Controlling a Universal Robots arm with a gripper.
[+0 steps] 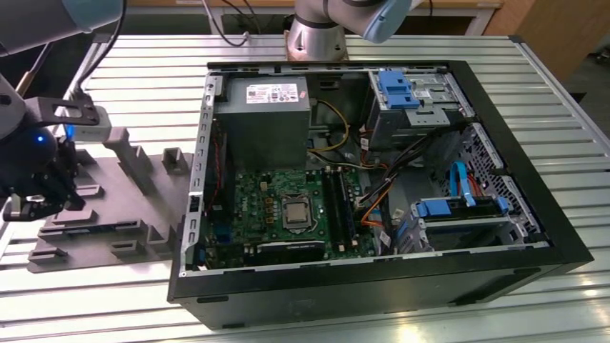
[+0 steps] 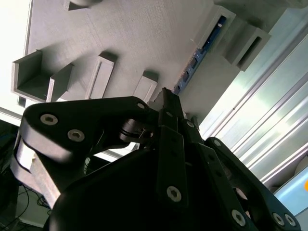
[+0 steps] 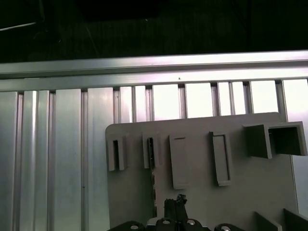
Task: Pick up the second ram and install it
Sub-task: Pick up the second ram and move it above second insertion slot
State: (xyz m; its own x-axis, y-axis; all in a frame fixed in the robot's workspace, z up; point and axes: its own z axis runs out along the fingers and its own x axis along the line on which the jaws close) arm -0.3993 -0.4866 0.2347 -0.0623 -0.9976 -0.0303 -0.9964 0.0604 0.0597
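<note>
Grey plastic tray (image 1: 105, 246) holding ram (image 2: 199, 55) on edge in a slot; gripper (image 2: 167, 96) right beside it, fingers pinched together on nothing. Open PC case (image 1: 381, 286) nearby, motherboard (image 1: 257, 207) inside.

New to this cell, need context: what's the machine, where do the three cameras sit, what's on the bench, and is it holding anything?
One robot arm with a gripper at its end. The exterior view watches the bench from off the arm; both wrist views ride near the gripper. On the slatted metal table sit an open computer case and, at the exterior view's left, a grey plastic tray. The ram stick stands on edge in a tray slot. The gripper hangs over the tray close to it, shut, holding nothing.
</note>
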